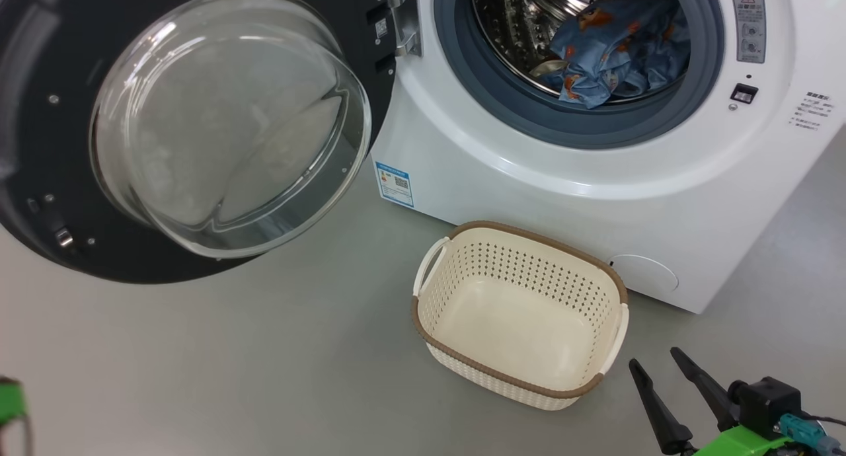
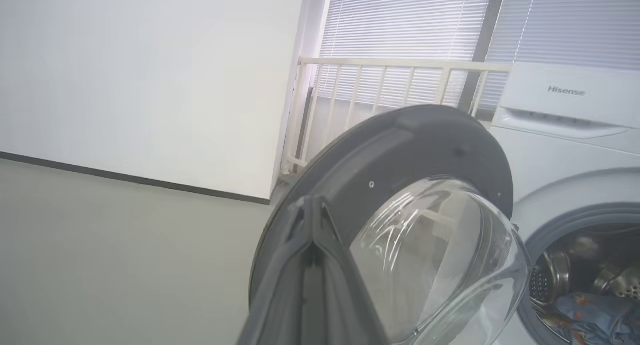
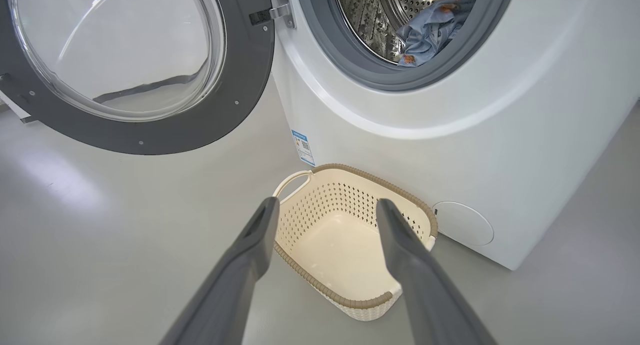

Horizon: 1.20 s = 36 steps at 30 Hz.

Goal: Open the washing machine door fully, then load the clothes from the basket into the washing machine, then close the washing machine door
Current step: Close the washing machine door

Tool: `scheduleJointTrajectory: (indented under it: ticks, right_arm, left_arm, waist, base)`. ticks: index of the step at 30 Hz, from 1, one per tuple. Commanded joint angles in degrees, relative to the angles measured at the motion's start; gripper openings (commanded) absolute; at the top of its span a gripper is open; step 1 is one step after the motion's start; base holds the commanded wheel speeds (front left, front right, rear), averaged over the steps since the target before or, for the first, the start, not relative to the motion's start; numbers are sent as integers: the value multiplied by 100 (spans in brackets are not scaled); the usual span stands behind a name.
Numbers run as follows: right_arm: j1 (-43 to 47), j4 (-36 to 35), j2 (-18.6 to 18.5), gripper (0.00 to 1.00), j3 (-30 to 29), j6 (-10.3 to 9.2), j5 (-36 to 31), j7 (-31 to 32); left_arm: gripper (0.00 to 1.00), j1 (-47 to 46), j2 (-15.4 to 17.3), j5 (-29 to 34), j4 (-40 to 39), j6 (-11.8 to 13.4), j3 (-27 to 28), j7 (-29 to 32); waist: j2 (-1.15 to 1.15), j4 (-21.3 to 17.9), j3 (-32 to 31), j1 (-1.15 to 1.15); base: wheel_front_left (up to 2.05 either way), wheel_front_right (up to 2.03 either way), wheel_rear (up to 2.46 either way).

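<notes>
The washing machine [image 1: 529,172] stands with its door [image 1: 39,178] swung wide open to the left, glass bowl facing out. The clothes [image 1: 615,46], blue fabric with orange prints, lie inside the steel drum and are visible as the clothes [image 3: 430,30] and the clothes [image 2: 590,315]. On the floor in front sits the basket [image 1: 515,324], with nothing in it. My right gripper [image 1: 654,358] is open just right of the basket [image 3: 365,177], holding nothing. My left gripper [image 2: 312,220] is shut, its fingers pressed together in front of the door's dark rim [image 2: 400,150], with nothing between them.
Grey floor spreads left of the basket under the open door. A white railing [image 2: 380,85] and a window with blinds stand behind the machine, a white wall to its left. A round white flap [image 1: 644,274] sits low on the machine's front.
</notes>
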Motion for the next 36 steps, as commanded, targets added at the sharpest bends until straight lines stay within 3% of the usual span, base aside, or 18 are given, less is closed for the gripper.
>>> scheduleJointTrajectory:
  ticks: [1, 8, 15, 25, 36]
  right_arm:
    - [47, -175, -47, 100, 58, 14, -66, -68]
    - [83, -264, -37, 100, -27, 14, -131, -68]
    - [-42, -315, -61, 100, -24, 14, -184, -68]
    - [-160, -358, -145, 100, -23, 14, -223, -68]
    - [-368, -446, -259, 100, 3, 14, -275, -68]
  left_arm:
    - [0, -379, 411, -234, -132, -9, 269, -34]
    - [0, -1339, 1526, -1624, 378, -9, 397, -34]
    - [0, -2185, 2451, -3090, 1551, -9, 169, 40]
    - [0, -3061, 3212, -4489, 2843, -9, -324, 1169]
    - [0, -3653, 3754, -5207, 3873, -9, -741, 2725]
  waist:
    - [0, -62, 30, 0]
    - [0, -334, 241, 0]
    - [0, -601, 514, 0]
    - [0, -779, 833, 0]
    - [0, -894, 1238, 0]
  base:
    - [0, 0, 0]
    - [0, 0, 0]
    - [0, 0, 0]
    - [0, 0, 0]
    - [0, 0, 0]
